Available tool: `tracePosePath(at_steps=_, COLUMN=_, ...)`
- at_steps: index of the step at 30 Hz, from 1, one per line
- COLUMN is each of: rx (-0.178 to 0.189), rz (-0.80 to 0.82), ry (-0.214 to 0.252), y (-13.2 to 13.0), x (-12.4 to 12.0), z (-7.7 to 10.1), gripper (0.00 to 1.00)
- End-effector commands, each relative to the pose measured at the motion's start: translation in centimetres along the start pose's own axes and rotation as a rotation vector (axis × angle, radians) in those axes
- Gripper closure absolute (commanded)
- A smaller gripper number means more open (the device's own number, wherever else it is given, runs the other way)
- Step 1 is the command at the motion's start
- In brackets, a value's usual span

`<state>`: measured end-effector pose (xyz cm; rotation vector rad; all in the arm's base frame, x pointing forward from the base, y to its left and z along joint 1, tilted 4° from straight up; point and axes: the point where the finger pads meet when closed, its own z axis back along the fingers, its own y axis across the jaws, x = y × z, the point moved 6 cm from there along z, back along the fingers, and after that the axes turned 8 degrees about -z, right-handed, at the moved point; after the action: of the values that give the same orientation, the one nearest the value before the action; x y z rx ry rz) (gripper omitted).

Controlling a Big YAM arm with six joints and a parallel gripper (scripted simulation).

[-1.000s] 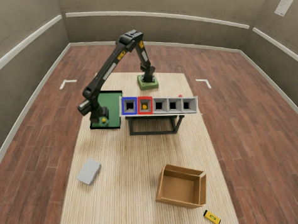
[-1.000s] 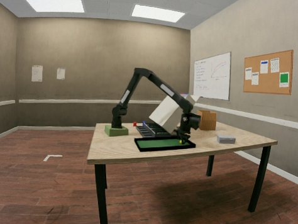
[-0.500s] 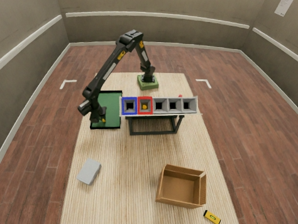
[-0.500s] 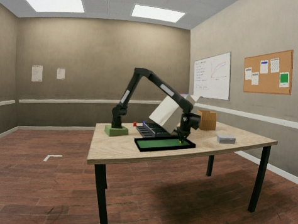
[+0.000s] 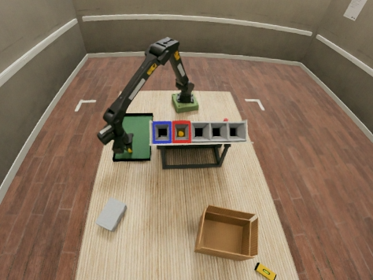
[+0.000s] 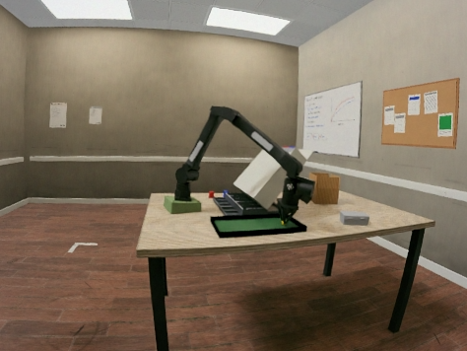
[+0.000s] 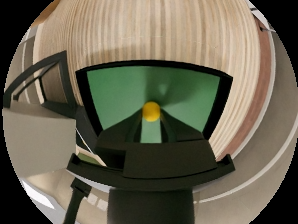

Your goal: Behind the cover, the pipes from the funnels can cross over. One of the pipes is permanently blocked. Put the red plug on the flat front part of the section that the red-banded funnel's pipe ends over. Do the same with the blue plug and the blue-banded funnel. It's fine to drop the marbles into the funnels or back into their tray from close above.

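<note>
My gripper is down in the green marble tray and is shut on a yellow marble. The row of funnels stands right of the tray. The blue-banded funnel is at the left end and looks empty. The red-banded funnel beside it holds a second yellow marble. A red plug and a blue plug stand behind the cover, by the sections.
Three grey unbanded funnels continue the row to the right. A grey block, an open cardboard box and a yellow level lie on the near half of the table. The arm's green base stands behind the funnels.
</note>
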<state>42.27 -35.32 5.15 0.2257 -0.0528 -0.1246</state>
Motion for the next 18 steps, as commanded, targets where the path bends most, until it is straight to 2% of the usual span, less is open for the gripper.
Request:
tracePosePath(at_steps=1, rx=-0.012, rz=0.005, ry=-0.018, y=-0.1, x=0.4, z=0.9, gripper=1.0)
tracePosePath(at_steps=3, rx=-0.012, rz=0.005, ry=-0.018, y=-0.1, x=0.4, z=0.9, gripper=1.0)
tracePosePath(at_steps=18, rx=-0.012, rz=0.005, ry=-0.018, y=2.8, x=0.1, z=14.0, gripper=1.0)
